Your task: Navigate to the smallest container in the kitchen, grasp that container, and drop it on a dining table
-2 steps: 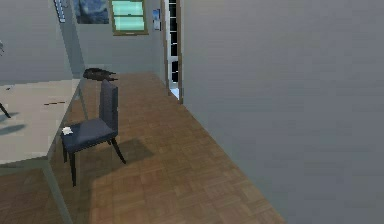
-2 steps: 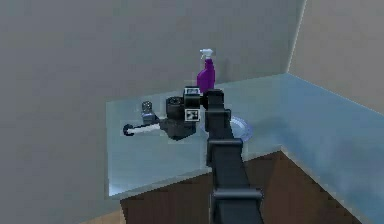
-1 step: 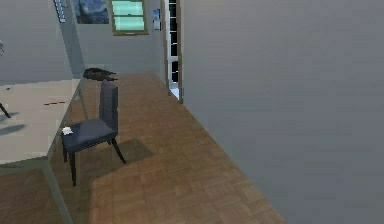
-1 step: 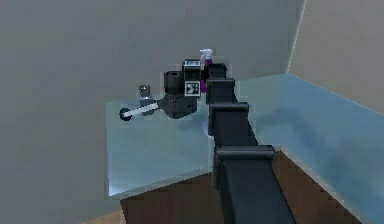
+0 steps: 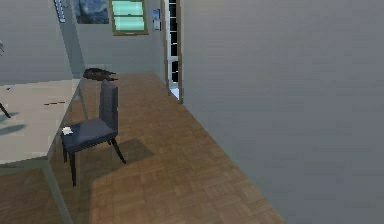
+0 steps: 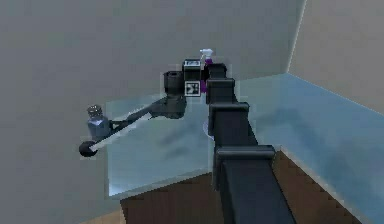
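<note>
The forward view looks ahead and slightly down, desk (image 5: pixel 30 115) at left, grey wall (image 5: pixel 290 100) close at right. The arm side view looks outward along the near arm (image 6: pixel 240 165); both catch brown wood floor (image 5: pixel 170 170).

In the forward view a dining tabletop (image 5: pixel 35 115) lies near left, with a chair (image 5: pixel 95 128) just right of it. A wall (image 5: pixel 290 100) runs along the right, and a doorway (image 5: pixel 174 50) stands far between them.

In the arm side view the arm (image 6: pixel 235 140) reaches over a tabletop (image 6: pixel 150 160). The claw (image 6: pixel 92 138) is left of the arm, a small container (image 6: pixel 95 122) is at the claw's end, and a bottle (image 6: pixel 207 58) stands far behind.
</note>
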